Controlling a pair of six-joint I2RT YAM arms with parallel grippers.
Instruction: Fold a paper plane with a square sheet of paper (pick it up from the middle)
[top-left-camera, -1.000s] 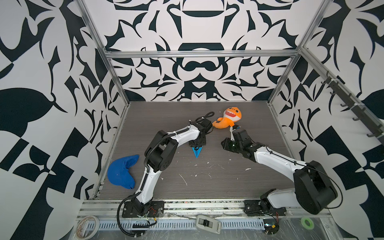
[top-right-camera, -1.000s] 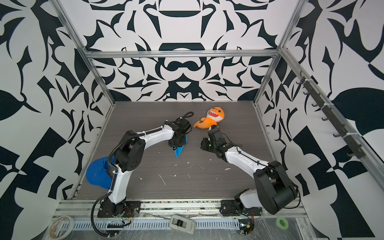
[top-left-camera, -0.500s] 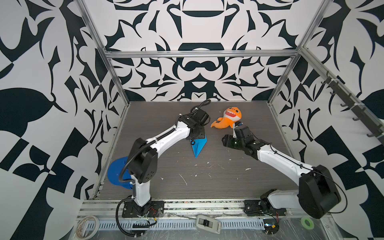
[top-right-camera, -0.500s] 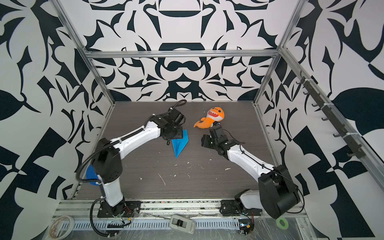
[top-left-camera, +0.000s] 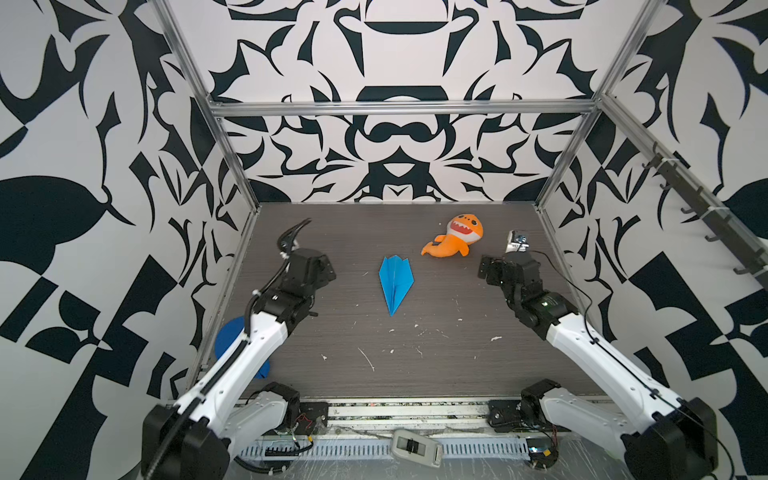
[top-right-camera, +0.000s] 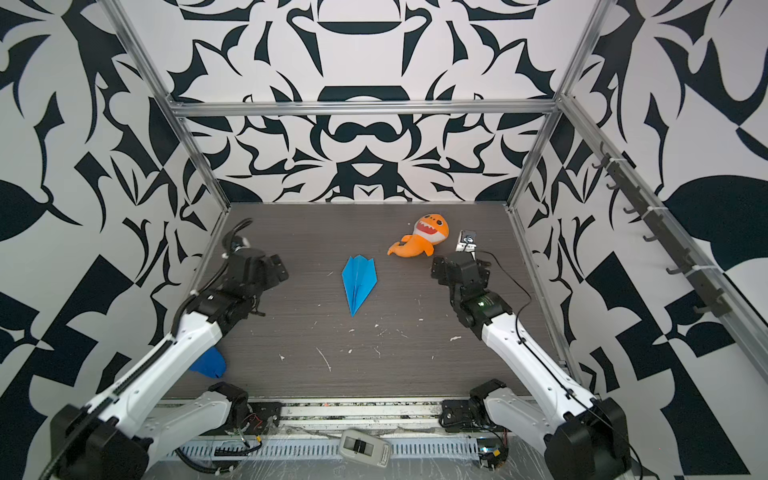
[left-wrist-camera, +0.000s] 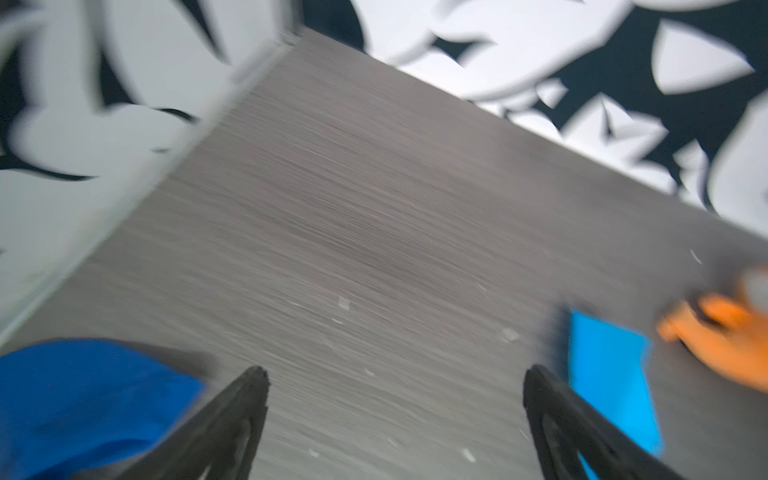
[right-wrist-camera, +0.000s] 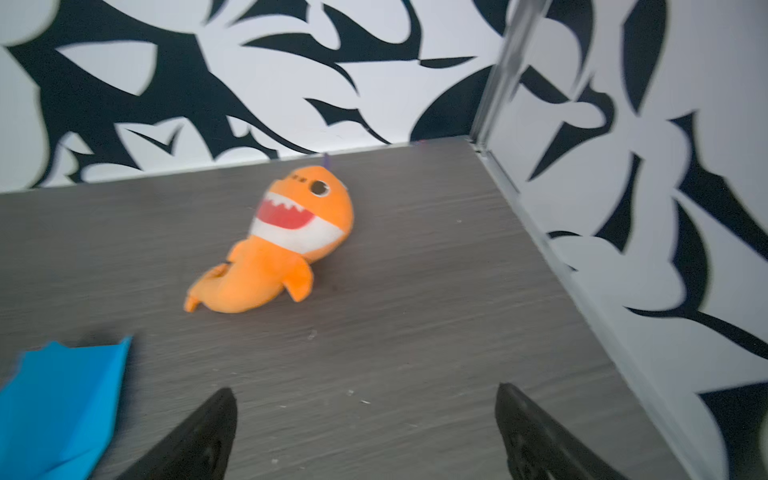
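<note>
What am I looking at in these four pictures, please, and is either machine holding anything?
These are two white-and-black robot arms, each ending in a two-finger gripper. Both top views look down on the whole scene from overhead; the other two pictures come from cameras on the wrists. On the dark grey wood-grain table lie a bright blue folded paper plane, its point towards the arms' bases, an orange shark plush toy beyond it to the right, and a darker blue soft, curved cloth thing partly hidden behind the left arm. The left gripper and the right gripper both stand open and empty, either side of the plane, touching nothing.
</note>
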